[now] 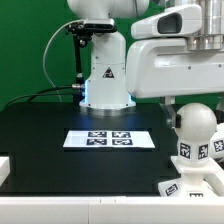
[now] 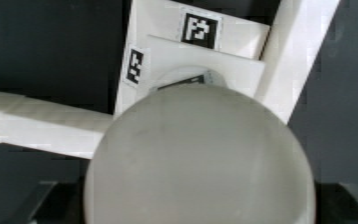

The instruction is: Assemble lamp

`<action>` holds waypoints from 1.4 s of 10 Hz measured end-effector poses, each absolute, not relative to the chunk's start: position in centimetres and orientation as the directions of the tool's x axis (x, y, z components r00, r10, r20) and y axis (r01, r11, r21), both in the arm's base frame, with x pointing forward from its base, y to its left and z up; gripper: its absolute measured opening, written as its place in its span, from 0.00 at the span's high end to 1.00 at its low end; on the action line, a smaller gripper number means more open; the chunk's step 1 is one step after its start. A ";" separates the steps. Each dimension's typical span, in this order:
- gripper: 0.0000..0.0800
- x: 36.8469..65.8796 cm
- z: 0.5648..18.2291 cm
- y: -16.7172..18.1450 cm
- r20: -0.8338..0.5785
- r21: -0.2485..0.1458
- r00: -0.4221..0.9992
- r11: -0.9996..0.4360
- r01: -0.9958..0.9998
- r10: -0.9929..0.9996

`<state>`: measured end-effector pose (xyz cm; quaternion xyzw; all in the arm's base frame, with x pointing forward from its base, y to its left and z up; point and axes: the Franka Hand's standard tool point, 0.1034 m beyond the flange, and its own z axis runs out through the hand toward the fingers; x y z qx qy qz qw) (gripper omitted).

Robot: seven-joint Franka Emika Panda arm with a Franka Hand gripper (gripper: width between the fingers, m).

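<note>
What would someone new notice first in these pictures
The round white bulb stands out at the exterior view's right, sitting on the tagged base under the arm; in the wrist view it fills most of the picture. The marker board lies flat mid-table, bright against the black table.

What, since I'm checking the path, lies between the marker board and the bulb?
Nothing: the exterior view shows bare black table between marker board and bulb.

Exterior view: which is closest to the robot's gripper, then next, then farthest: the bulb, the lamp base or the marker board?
1. Bulb: right beneath the gripper, on the exterior view's right.
2. Lamp base: directly under the bulb.
3. Marker board: mid-table, toward the exterior view's left.
</note>
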<state>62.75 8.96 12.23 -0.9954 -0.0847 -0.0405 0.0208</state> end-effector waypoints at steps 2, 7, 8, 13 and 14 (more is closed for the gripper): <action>0.29 62.8 12.2 8.9 0.079 -0.046 0.997 -0.999 0.022 0.018; 0.29 62.7 12.3 8.5 0.042 -0.083 0.857 -0.856 -0.510 -0.514; 0.29 62.5 12.2 8.6 0.013 -0.094 0.754 -0.752 -0.653 -0.656; 0.29 62.1 12.1 8.7 -0.081 -0.100 0.423 -0.415 -0.904 -0.903; 0.29 62.1 12.1 8.7 -0.086 -0.096 0.373 -0.365 -0.926 -0.924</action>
